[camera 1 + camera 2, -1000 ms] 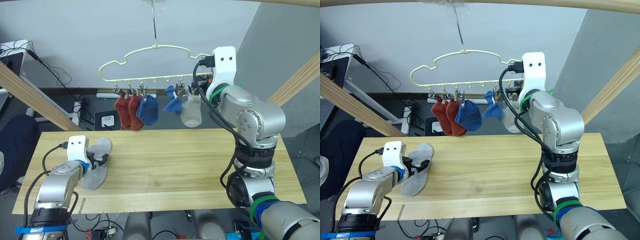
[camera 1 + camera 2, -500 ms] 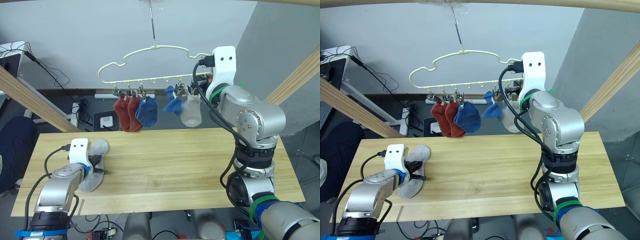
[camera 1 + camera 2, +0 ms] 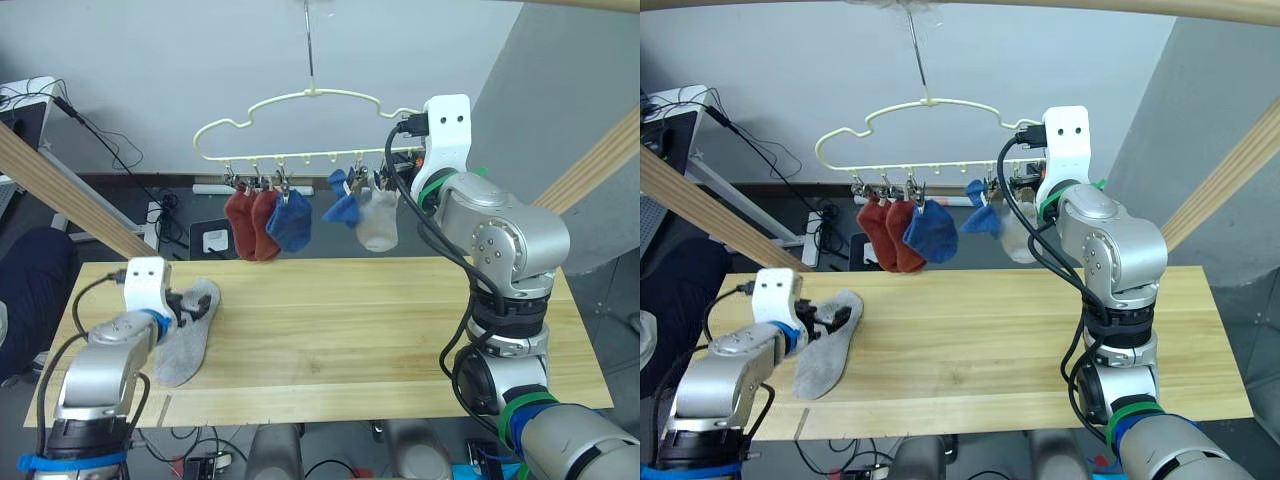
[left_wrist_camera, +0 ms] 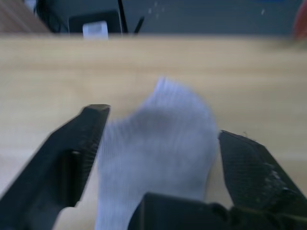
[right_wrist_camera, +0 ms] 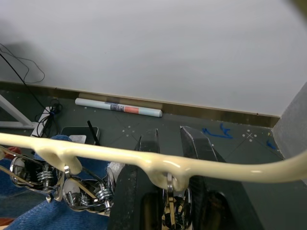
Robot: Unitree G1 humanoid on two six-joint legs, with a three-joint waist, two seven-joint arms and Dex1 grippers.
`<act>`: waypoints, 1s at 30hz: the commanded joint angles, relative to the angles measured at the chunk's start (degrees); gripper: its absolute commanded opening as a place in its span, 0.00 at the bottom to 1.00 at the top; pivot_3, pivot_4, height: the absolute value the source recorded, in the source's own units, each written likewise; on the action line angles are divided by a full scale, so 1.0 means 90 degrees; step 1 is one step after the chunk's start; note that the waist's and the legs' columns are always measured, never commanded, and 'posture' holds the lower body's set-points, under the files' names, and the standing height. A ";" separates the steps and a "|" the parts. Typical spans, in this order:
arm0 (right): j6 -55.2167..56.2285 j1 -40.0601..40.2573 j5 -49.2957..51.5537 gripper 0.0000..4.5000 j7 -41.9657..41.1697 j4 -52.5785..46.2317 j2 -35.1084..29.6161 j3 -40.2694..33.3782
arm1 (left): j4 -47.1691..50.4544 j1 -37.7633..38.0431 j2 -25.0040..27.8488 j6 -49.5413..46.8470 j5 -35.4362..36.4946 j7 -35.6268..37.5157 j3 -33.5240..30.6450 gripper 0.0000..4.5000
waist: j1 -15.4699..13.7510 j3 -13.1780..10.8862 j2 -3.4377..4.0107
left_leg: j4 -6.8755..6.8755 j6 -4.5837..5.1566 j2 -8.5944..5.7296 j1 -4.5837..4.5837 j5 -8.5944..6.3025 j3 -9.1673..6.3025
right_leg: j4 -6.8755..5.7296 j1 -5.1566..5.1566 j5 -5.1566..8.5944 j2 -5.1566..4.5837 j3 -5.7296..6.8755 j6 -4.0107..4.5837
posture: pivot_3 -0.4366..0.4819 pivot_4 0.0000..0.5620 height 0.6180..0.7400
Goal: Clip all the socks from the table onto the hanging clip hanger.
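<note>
surroundings: a rolled tube (image 5: 118,107) lay on the dark floor along the wall behind the table (image 3: 360,330), with a black box bearing a white label (image 3: 213,241) and loose cables near it. a slanted wooden beam (image 3: 60,190) crossed on the left and another (image 3: 590,160) on the right.

the clip hanger (image 3: 300,135) hung over the table's far edge. five socks were clipped to it: two rust red socks (image 3: 250,222), a blue sock (image 3: 292,220), a second blue sock (image 3: 345,207) and a light grey sock (image 3: 379,222). the last grey sock (image 3: 187,330) lay flat on the left part of the table.

left arm was low over the table; left gripper (image 4: 160,139) had its jaws apart, one on either side of the lying sock's end, not pinching it.

right arm was raised, forearm upright at the hanger's right end. right gripper (image 5: 169,143) had its fingers close together around a clip (image 5: 170,201), just behind the frame; whether they pressed it, cannot tell.
</note>
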State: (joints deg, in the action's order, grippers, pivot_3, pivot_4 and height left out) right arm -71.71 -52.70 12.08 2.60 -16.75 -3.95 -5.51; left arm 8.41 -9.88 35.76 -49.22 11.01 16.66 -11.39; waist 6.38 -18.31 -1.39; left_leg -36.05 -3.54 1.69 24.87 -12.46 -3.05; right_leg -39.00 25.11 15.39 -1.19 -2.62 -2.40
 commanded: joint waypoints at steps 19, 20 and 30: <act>-0.0359 0.0050 -0.0125 0.13 0.0109 -0.0586 -0.0179 -0.0159 | -0.2023 -0.0500 -0.0267 0.0651 -0.0547 0.0111 0.0680 0.99 | 0.0028 -0.0011 -0.0004 | -0.0001 0.0000 0.0000 -0.0003 0.0000 0.0002 | -0.0003 -0.0001 0.0000 -0.0001 -0.0003 0.0000 | 0.20 0.66 1.00; -0.0364 0.0046 -0.0125 0.13 0.0108 -0.0587 -0.0177 -0.0160 | -0.1968 -0.0476 -0.0253 0.0616 -0.0549 0.0131 0.0689 0.99 | 0.0031 -0.0012 -0.0004 | -0.0001 0.0000 0.0000 -0.0004 0.0000 0.0002 | -0.0004 -0.0001 0.0000 -0.0001 -0.0003 0.0000 | 0.20 0.66 1.00; -0.0273 0.0042 -0.0114 0.13 0.0092 -0.0498 -0.0147 -0.0159 | -0.1089 0.0042 -0.0205 0.0194 -0.0477 0.0236 0.0540 0.99 | 0.0051 -0.0013 -0.0001 | 0.0000 0.0000 0.0001 -0.0004 0.0000 0.0003 | -0.0002 -0.0001 0.0000 -0.0001 -0.0004 -0.0001 | 0.22 0.67 1.00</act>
State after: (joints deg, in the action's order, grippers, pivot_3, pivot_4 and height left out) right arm -74.59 -52.46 11.85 2.92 -19.99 -5.05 -5.68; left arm -1.60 -11.74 33.62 -45.04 7.16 18.33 -7.05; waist 6.83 -18.43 -1.40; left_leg -36.05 -3.54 1.70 24.83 -12.46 -3.02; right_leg -39.01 25.10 15.39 -1.20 -2.67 -2.40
